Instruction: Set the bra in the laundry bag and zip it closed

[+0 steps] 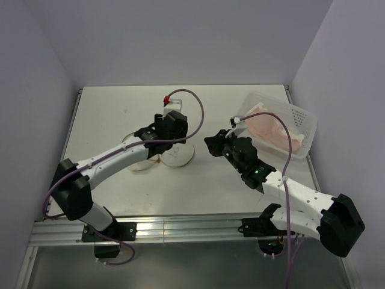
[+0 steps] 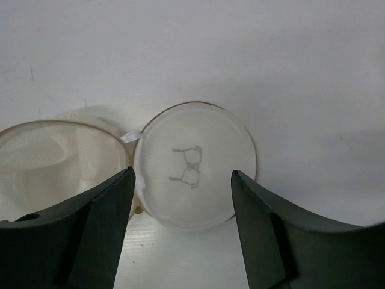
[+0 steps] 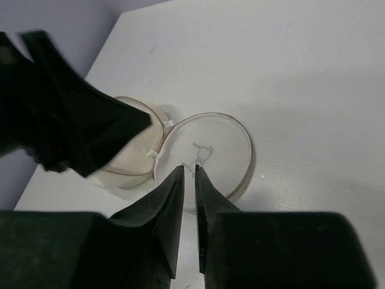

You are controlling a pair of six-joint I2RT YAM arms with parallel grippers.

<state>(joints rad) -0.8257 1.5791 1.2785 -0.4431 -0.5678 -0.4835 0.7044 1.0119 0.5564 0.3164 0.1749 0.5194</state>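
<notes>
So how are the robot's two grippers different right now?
The left gripper is open wide, while the right gripper is almost shut, with just a thin gap. The left gripper hangs right over the round lid with the bra drawing; the right gripper sits off to that lid's side, pointing at it. Both are dark, and both hold nothing.

A white desk (image 1: 114, 114) stands between pale lilac walls (image 1: 180, 36), with a clear perforated plastic bin (image 1: 304, 117) at its right rear corner and a metal rail (image 1: 180, 227) running along its near edge.
</notes>
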